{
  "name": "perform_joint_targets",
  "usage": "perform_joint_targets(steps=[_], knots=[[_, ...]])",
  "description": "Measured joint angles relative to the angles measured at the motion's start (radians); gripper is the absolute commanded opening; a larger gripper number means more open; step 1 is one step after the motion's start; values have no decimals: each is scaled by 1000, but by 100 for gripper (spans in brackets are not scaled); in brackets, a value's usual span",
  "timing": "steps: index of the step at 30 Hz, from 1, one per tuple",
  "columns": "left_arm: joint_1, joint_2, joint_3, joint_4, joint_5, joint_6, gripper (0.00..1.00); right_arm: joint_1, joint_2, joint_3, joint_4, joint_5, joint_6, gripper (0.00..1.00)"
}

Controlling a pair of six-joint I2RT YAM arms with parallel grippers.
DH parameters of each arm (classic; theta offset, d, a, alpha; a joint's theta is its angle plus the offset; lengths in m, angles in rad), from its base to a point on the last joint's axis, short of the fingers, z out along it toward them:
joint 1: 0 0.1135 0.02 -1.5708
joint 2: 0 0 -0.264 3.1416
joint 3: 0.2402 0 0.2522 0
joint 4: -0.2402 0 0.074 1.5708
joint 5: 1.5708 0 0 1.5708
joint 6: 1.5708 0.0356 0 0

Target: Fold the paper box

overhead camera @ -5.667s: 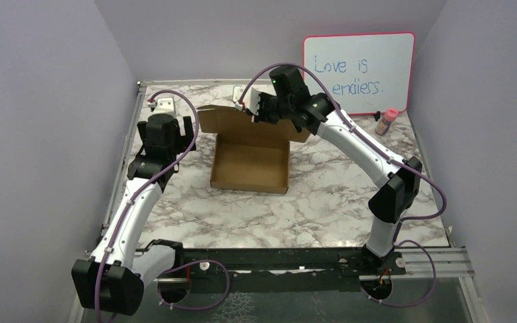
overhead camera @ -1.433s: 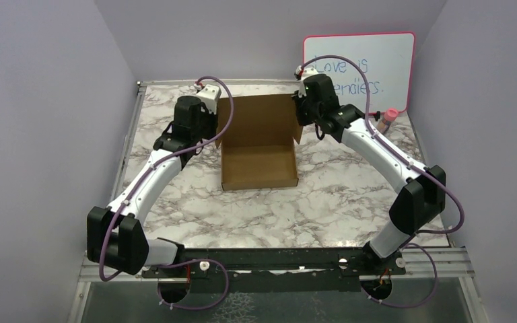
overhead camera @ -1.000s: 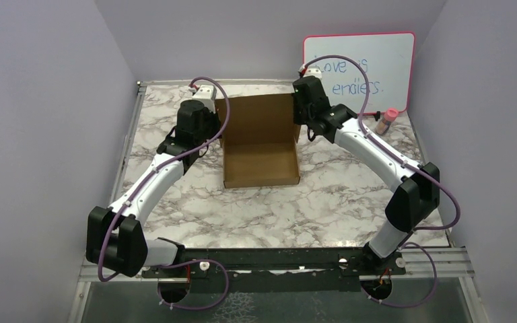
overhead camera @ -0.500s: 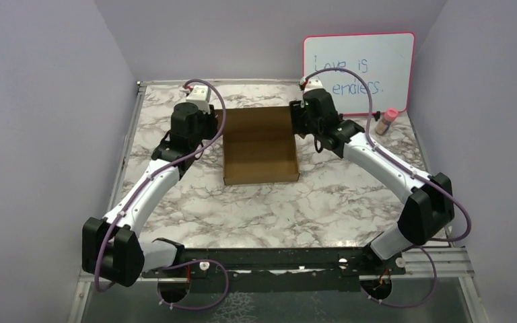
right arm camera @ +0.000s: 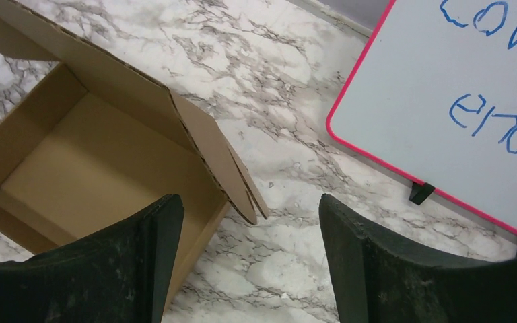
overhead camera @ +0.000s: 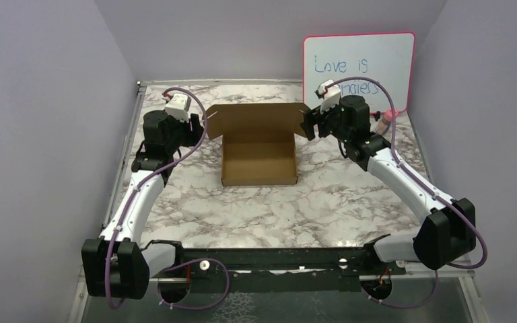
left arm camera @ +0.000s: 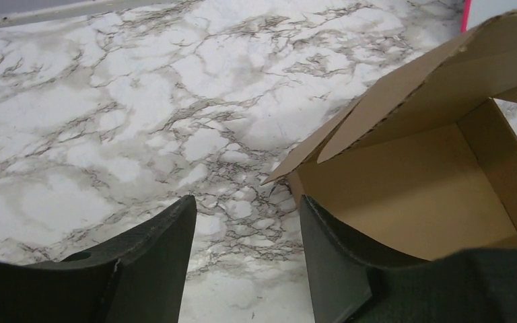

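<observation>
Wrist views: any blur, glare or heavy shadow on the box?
Left wrist: paper box sharp, corrugated edge crisp; near fingers dark, slightly soft. Right wrist: box and whiteboard sharp, no glare, writing readable. Top external: even light, soft shadows only.

Left arm (overhead camera: 136, 196) and right arm (overhead camera: 404, 180): white shells, black joints (blocky at the elbows), looping purple cables (overhead camera: 204, 121); fingers (left arm camera: 151, 266) matte black.

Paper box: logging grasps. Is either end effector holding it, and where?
Nothing is held: left end effector and right end effector stand open beside the paper box.
</observation>
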Motion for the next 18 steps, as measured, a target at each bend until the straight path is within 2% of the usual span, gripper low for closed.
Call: perform_joint_targets(steps=[4, 12, 18], knots=[[18, 2, -4, 12, 97, 56, 60, -49, -12, -68, 84, -104, -66, 78], [40, 42, -4, 49, 261, 105, 58, -87, 19, -131, 201, -285, -101, 65], [73, 107, -1, 62, 363, 110, 47, -87, 29, -156, 262, -321, -103, 46]])
